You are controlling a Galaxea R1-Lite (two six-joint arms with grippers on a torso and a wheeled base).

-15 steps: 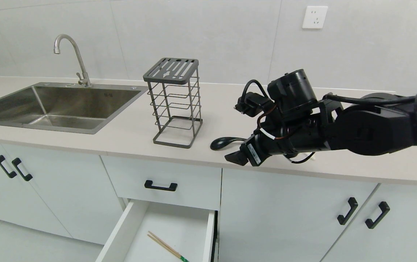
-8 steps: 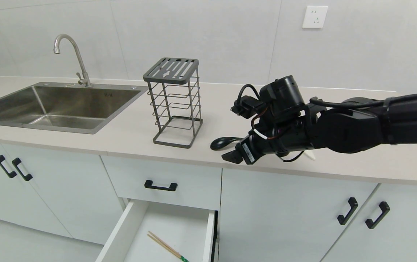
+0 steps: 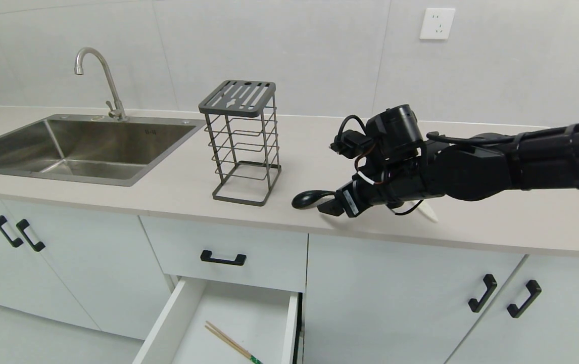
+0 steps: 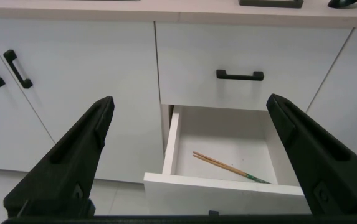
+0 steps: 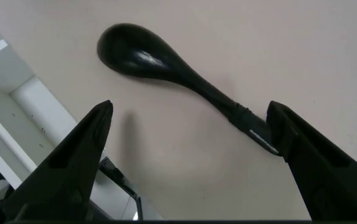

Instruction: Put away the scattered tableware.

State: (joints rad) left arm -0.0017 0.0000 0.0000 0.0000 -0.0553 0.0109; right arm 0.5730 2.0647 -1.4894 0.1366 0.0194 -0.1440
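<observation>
- Open drawer (image 3: 249, 308), bottom centre of the head view: pulled out, white inside, with a pair of wooden chopsticks (image 3: 229, 343) lying slantwise on its floor.
- Left gripper (image 4: 189, 99): fingers spread wide with nothing between them. It faces the cabinet fronts and looks down into the open drawer.
- Closed drawer (image 3: 269, 253) with a black handle, directly above the open one. Cabinet doors with black handles stand at lower left and lower right.
- Counter (image 3: 168, 192): a pale top running across the middle of the frame.
- Black spoon (image 3: 305, 198), frame centre, near the counter's front edge: it lies flat, bowl to the left, handle running right.
- Right gripper (image 3: 331, 206), just right of the spoon's bowl: jaws wide apart, one on each side of the spoon's handle. It is not clamped on the spoon and grips nothing.
- White utensil (image 3: 428, 212), right of centre, mostly hidden under the right arm; only a tip shows.
- Wire rack (image 3: 244, 141), left of the spoon: upright, with a slotted top plate.
- Sink (image 3: 117, 139), upper left: a steel basin with a faucet (image 3: 98, 76) behind it.
- Wall outlet (image 3: 437, 23), upper right.
</observation>
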